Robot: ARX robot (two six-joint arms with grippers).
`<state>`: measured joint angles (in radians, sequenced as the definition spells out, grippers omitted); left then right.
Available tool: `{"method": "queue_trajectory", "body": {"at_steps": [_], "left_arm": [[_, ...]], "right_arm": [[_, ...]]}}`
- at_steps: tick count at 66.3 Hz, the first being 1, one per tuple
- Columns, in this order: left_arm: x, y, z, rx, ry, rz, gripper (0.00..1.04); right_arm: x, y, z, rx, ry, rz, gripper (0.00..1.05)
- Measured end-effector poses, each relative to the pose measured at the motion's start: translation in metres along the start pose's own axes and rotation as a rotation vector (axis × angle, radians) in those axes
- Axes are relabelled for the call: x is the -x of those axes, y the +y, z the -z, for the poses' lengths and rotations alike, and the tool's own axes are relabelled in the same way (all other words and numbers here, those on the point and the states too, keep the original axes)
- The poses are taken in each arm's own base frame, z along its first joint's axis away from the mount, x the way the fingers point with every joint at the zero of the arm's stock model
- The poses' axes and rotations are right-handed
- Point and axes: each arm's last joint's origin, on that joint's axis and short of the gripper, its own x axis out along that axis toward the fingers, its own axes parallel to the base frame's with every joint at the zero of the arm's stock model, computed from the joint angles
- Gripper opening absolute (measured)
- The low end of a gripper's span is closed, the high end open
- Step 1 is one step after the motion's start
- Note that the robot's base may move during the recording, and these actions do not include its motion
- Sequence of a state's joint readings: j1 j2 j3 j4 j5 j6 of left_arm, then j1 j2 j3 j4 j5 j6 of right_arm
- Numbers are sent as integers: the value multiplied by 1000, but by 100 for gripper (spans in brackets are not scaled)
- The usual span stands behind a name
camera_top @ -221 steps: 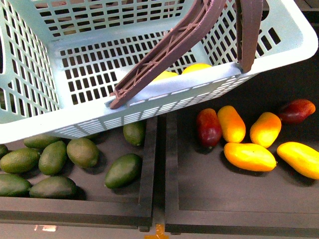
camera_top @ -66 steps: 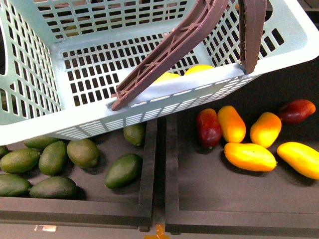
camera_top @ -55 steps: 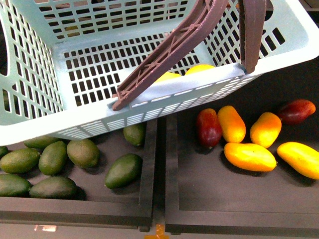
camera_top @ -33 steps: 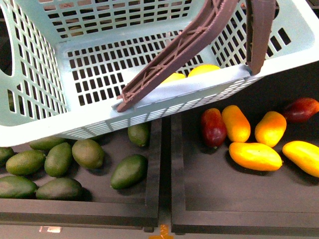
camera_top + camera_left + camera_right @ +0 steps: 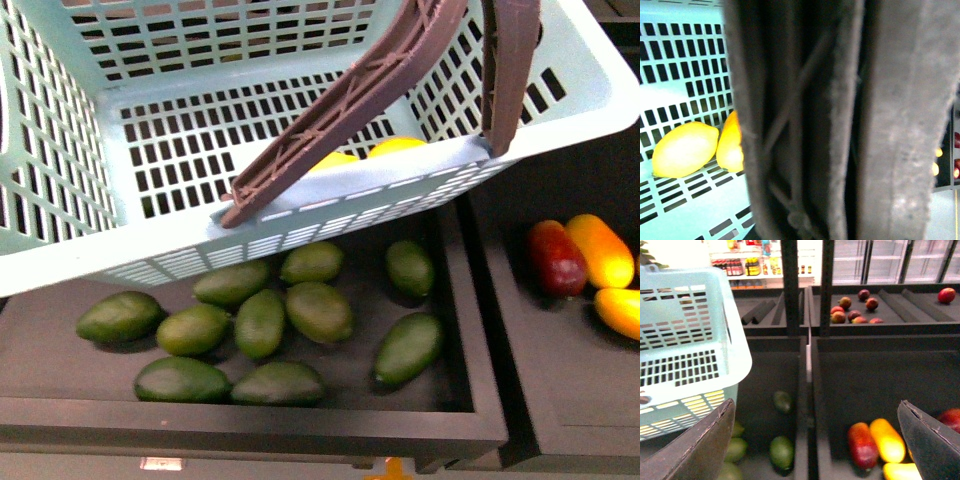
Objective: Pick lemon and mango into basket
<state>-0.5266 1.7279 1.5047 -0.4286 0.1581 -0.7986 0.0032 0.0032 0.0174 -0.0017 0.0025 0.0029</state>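
Observation:
The light teal basket hangs tilted over the crates, filling the upper front view. Its two brown handles rise together out of the top. My left gripper is shut on those handles. They fill the left wrist view and hide the fingers. On the slotted basket floor the plump yellow lemon lies against the mango, which is half hidden behind the handle. Both show as yellow tops over the near wall. My right gripper is open and empty above the strip between two crates, beside the basket.
Several dark green fruits lie in the dark crate under the basket. A red mango and yellow-orange mangoes lie in the neighbouring crate past the divider. Farther shelves hold red fruits.
The crates and their fruit have slid to the right in the front view, so the green-fruit crate now lies in the middle. The basket keeps its place in view, handles still held.

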Motion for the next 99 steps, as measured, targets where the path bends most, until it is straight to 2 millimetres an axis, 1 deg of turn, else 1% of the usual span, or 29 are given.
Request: {"method": "queue_trajectory", "body": {"at_steps": [52, 63, 68, 69, 70, 74, 77, 79, 82, 87, 90, 98, 99], "left_arm": [[0, 1, -1, 6, 9, 10, 15], [1, 5, -5, 3, -26, -24, 15], [0, 5, -4, 48, -121, -166, 15], [-2, 7, -6, 100, -169, -207, 15], [-3, 7, -6, 111, -189, -225, 15], [-13, 12, -12, 246, -320, -297, 15], [-22, 20, -24, 331, -408, -319, 15], [-25, 24, -29, 367, -436, -322, 15], [-33, 35, -44, 427, -487, -322, 15], [-47, 52, -61, 510, -520, -323, 15], [-59, 62, -69, 566, -519, -316, 15], [-88, 80, -83, 675, -508, -297, 15], [-94, 84, -84, 693, -505, -296, 15]], "right_arm": [[0, 0, 0, 0, -1, -3, 96], [0, 0, 0, 0, 0, -4, 96], [0, 0, 0, 0, 1, -3, 96], [0, 0, 0, 0, 1, -4, 96], [0, 0, 0, 0, 1, -4, 96], [0, 0, 0, 0, 1, -3, 96], [0, 0, 0, 0, 0, -3, 96], [0, 0, 0, 0, 1, -3, 96], [0, 0, 0, 0, 1, 1, 96], [0, 0, 0, 0, 1, 3, 96], [0, 0, 0, 0, 1, 2, 96], [0, 0, 0, 0, 1, 0, 96], [0, 0, 0, 0, 1, 0, 96]]}}
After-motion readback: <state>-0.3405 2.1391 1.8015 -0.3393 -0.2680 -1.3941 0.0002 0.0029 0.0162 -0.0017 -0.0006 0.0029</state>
